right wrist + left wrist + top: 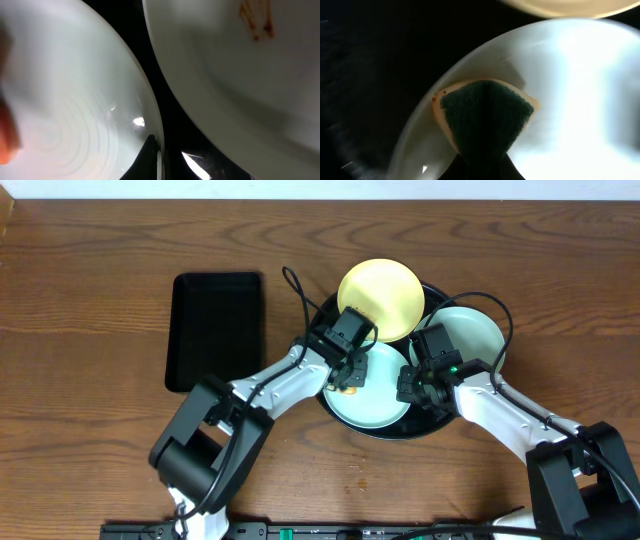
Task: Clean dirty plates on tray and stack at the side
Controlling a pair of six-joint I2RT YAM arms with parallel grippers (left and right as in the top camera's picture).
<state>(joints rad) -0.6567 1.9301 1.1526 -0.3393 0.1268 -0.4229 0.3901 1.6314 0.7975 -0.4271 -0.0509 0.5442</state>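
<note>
On the round black tray (pixel 432 426) lie three plates: a pale yellow plate (pixel 380 298) at the back, a mint-green plate (pixel 472 332) on the right, and a second mint-green plate (pixel 372 402) at the front. My left gripper (pixel 349 376) is shut on a green-and-orange sponge (pixel 485 112), which is pressed onto the front plate (pixel 580 100). My right gripper (pixel 156 155) is shut on that plate's rim (pixel 148 105), one finger inside the rim. The right-hand plate (pixel 225 90) carries a brown smudge (pixel 257 22).
A smaller rectangular black tray (pixel 215 330) lies on the wooden table (pixel 90 390), left of the round tray. Both arms reach in from the front edge and meet over the round tray. A black cable (pixel 298 292) loops beside the yellow plate.
</note>
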